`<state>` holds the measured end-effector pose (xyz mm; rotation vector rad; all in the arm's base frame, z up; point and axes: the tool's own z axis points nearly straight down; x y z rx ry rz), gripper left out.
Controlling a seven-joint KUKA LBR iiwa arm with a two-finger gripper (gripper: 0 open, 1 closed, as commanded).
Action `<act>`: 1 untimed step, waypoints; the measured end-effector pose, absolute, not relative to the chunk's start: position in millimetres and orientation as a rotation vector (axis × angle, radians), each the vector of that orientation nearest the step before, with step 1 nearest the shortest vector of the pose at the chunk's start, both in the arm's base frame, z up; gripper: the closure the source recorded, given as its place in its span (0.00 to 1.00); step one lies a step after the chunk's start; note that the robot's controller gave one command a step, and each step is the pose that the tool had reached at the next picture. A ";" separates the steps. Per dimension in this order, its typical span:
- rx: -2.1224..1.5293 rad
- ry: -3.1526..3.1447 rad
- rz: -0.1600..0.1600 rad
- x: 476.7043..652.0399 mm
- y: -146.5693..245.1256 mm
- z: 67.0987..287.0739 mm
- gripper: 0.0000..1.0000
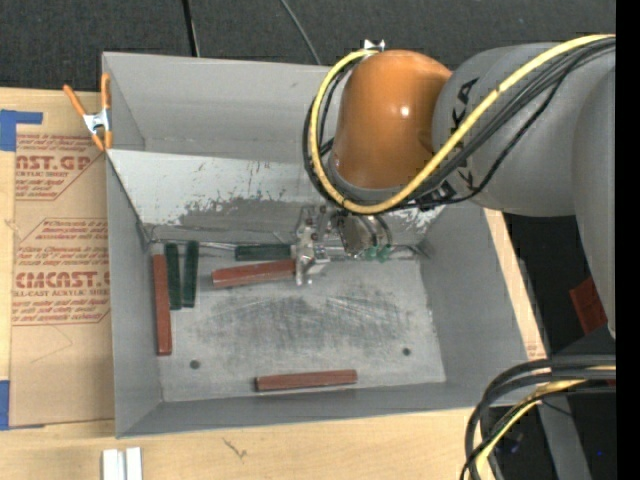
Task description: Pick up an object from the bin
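First, nearest to the camera, a long red-brown flat bar (305,380) lies alone on the floor of the grey metal bin (135,358), close to the front wall and parallel to it. At the left side of the floor a second red-brown flat bar (161,305) lies along the left wall. Just beside it, a little farther back, are two dark green flat bars (180,274), side by side and touching each other.

Farther in, around the middle of the floor, lies a third red-brown flat bar (252,274). It is long, narrow and straight, with a dull brick colour, and it lies almost crosswise, its right end a little higher in the view. This right end meets the metal end effector (308,258). Whether the end effector is wide, narrow or closed on the bar I cannot tell.

Just behind this bar a single dark green flat bar (262,253) lies nearly parallel to it. A small green piece (381,255) shows right of the end effector, partly under the wrist. Above stand the orange cover (390,118) and the grey arm (545,118), near the back wall.
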<state>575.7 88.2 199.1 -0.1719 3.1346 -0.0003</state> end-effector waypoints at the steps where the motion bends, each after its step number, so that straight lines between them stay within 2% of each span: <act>1: -0.905 3.000 -0.003 568.7 41.0 328.1 1.00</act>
